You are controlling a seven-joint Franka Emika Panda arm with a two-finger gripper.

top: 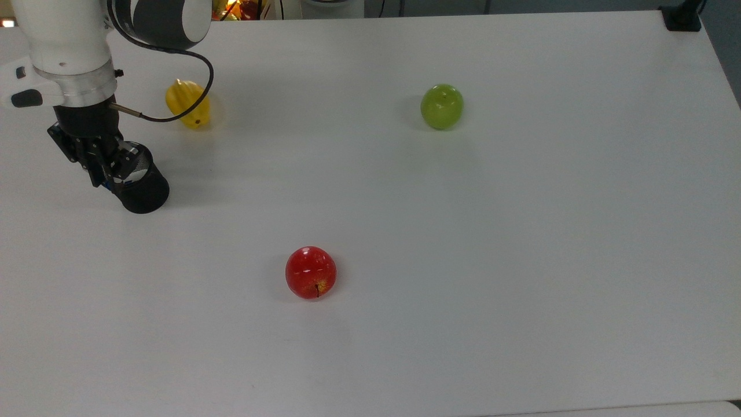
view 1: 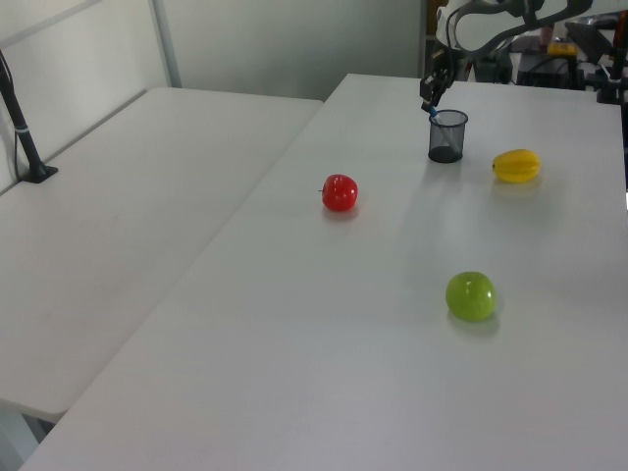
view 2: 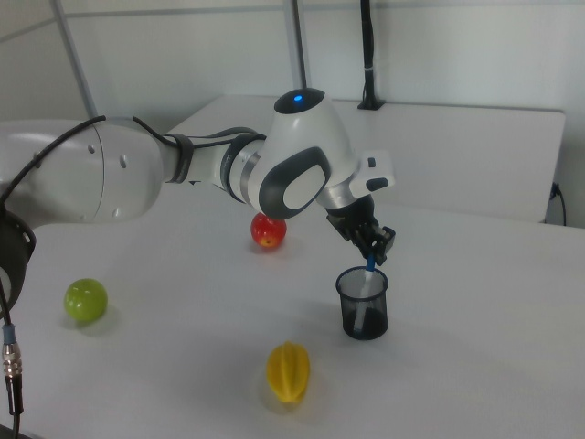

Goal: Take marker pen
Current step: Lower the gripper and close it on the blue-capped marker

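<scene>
Pincer [view 2: 373,247] at the black mesh cup's [view 2: 363,306] rim, right of the right view's centre, is closing around the one marker pen [view 2: 369,268], which stands upright in that cup. One white tabletop [top: 463,260] carries two apples, red [top: 311,272] and green [top: 441,106], and one yellow starfruit [top: 186,104], all well apart. A second white table [view 1: 128,216] adjoins at the left view's left.

Marker pen [view 2: 368,271] mostly hidden in cup [view 2: 364,311] (mesh).
</scene>
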